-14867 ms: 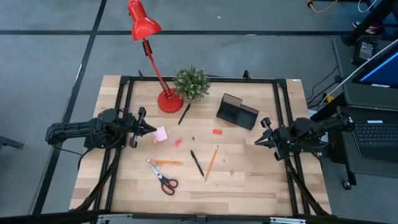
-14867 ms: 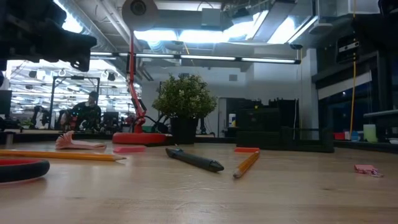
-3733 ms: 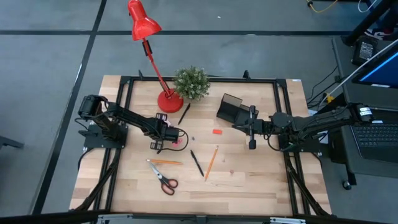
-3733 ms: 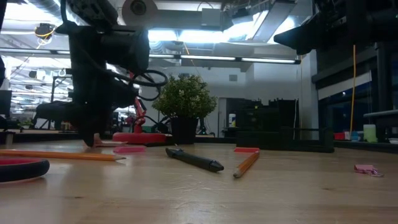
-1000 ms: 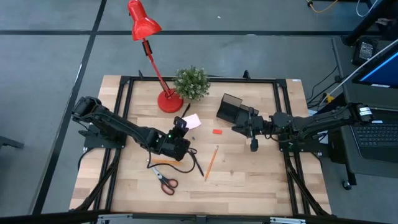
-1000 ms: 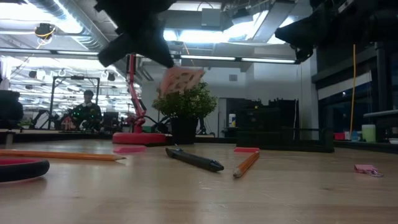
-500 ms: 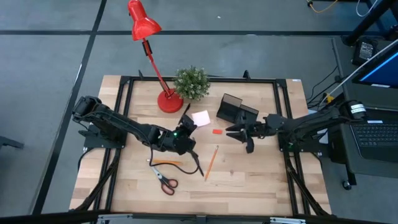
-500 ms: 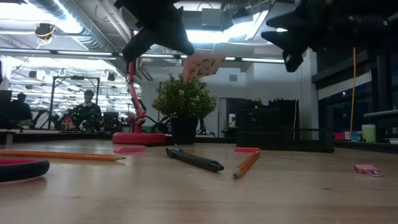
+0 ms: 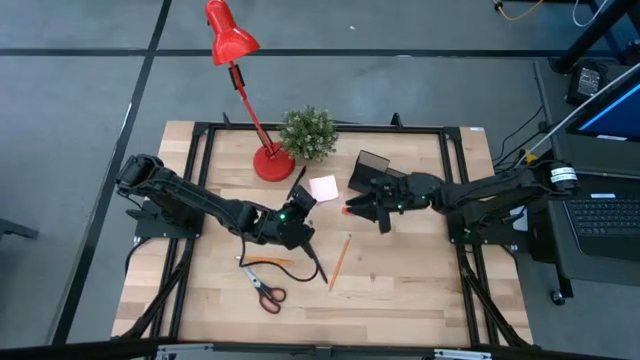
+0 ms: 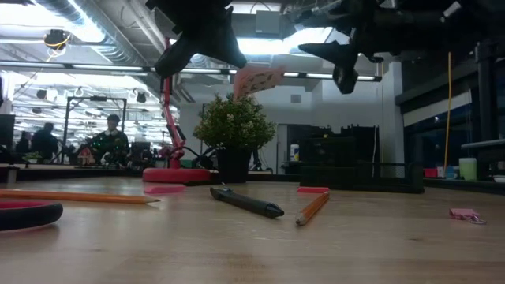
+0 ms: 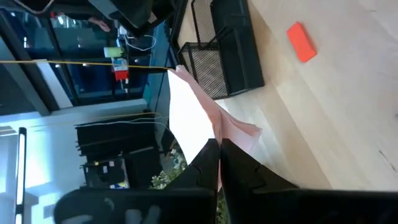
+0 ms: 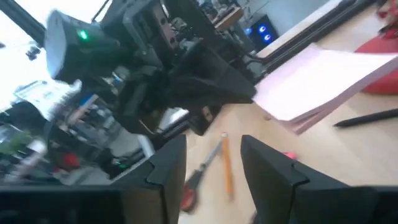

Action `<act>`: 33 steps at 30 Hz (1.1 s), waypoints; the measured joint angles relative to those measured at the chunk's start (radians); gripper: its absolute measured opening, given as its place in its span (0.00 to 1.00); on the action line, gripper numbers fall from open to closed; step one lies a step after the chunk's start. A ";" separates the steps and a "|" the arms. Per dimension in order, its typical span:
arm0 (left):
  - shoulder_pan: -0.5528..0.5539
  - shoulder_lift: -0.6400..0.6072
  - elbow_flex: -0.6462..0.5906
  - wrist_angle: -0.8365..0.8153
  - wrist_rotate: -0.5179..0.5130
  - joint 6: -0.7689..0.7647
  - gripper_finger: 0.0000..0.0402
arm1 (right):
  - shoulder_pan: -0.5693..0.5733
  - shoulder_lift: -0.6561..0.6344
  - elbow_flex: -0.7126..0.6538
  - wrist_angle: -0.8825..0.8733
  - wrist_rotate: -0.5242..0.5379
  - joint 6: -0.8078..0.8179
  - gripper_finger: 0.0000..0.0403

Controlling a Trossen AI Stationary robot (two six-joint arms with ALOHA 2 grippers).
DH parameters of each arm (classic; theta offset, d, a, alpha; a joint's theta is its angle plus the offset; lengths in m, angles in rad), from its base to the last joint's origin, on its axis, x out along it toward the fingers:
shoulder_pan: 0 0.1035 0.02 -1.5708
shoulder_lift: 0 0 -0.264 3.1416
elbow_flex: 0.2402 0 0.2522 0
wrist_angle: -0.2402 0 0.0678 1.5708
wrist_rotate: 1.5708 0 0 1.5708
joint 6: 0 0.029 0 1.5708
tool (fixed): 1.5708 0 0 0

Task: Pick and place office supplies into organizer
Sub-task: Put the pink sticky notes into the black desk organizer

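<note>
The pink sticky-note pad [image 9: 322, 188] hangs in the air over the table's middle, in front of the plant. My left gripper [image 9: 306, 198] is shut on it. My right gripper [image 9: 356, 207] stands open just to the pad's right, its fingers [image 12: 268, 167] pointing at the pad [image 12: 323, 78] without touching it. The black organizer [image 9: 367, 171] stands behind the right gripper at the far right of the middle. A red eraser [image 11: 301, 42] lies on the wood before the organizer [image 11: 224, 53]. My left gripper pinches the pad by one edge [image 11: 210, 138] between its two fingers. The fingers come from the table's left and near side, slanting downward. The pad [image 10: 258, 80] is lifted well clear of the table and tilted, its free end toward the right gripper.
A red desk lamp's base [image 9: 272, 163] and a green plant [image 9: 307, 133] stand at the far side. A pen [image 9: 316, 262], two pencils [image 9: 340, 260] [image 9: 266, 261] and red-handled scissors [image 9: 263, 288] lie on the near half. Another pen [image 9: 296, 182] lies by the lamp.
My left gripper has lifted the pad off the table and carried it toward the table's far right, toward the organizer. My right gripper has moved toward the table's left, up to the pad, and has opened.
</note>
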 joint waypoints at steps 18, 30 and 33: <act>-0.012 0.000 0.000 -0.010 -0.015 0.006 0.00 | -0.118 0.007 0.008 -0.100 -0.078 0.115 0.59; -0.012 0.000 0.000 -0.005 -0.012 0.017 0.00 | -0.135 0.101 0.007 0.009 -0.129 0.179 0.62; -0.012 0.000 0.000 -0.005 -0.009 0.016 0.00 | -0.151 0.121 0.007 0.048 -0.129 0.181 0.62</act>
